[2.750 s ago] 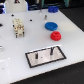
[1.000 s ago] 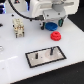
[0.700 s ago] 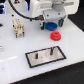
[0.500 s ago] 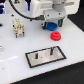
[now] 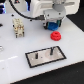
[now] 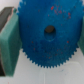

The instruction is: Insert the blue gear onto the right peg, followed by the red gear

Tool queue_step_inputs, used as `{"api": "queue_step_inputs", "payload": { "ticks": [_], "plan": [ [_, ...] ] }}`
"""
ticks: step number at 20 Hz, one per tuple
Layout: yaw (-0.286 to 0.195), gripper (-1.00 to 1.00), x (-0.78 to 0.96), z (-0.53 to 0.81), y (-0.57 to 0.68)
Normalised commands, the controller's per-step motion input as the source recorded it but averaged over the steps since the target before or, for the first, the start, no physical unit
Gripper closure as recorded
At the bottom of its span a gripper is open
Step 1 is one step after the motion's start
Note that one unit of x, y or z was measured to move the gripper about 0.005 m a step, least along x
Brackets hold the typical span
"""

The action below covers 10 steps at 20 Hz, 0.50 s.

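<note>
Gripper [image 5: 53,23] hangs at the far right of the white table [image 5: 15,55], clenched on the blue gear [image 6: 47,34], which fills the wrist view between its pads. Nearer lies the plate [image 5: 46,56] with the right peg [image 5: 50,49]. The red gear [image 5: 57,35] sits just beneath the gripper.

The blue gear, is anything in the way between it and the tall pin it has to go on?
Nothing visible blocks it. The gripper is over the blue gear. The red gear sits on the table just beside that route, nearer the gripper than the right peg, whose plate carries only its two pins.
</note>
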Motion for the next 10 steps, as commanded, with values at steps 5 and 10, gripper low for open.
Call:
{"api": "queue_step_inputs", "payload": {
  "ticks": [5,10],
  "plan": [
    [0.000,1.00,0.49,0.59,-0.10],
    [0.000,1.00,0.67,0.58,-0.20]
  ]
}}
